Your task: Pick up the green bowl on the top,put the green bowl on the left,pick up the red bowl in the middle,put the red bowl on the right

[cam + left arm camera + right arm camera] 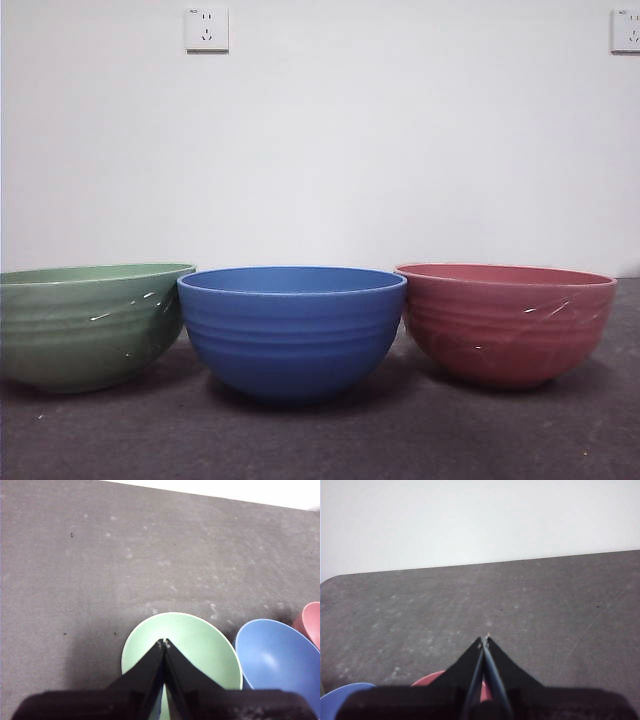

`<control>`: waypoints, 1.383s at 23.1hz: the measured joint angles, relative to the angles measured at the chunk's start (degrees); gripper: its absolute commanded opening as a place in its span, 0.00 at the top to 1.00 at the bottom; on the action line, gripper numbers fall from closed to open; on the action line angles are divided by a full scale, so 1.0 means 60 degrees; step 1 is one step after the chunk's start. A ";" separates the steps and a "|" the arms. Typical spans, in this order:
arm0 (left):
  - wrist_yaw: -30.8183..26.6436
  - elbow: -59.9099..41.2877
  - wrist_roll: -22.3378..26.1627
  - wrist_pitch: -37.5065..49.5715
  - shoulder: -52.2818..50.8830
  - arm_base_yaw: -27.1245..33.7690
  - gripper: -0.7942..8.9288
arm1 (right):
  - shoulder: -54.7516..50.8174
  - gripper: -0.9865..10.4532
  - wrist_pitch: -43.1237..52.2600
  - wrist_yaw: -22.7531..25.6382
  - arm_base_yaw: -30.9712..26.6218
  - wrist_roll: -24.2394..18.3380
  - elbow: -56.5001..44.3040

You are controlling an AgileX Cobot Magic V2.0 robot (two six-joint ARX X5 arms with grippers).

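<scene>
Green bowl (195,645): below our closed left pincer (164,642); we judge it light, rigid, slippery; grip by the rim. Right pincer (485,639) closed, empty.

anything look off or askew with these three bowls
No: the green bowl sits level beside the blue bowl, which it seems to touch. The red bowl stands level. White scratch marks show on green and red. Nothing spilled.
</scene>
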 measured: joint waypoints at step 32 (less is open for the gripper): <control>0.0007 -0.5825 0.2736 0.3738 -0.4659 0.2342 0.92 | 0.0025 0.91 -0.0076 0.0029 0.0000 0.0029 0.0000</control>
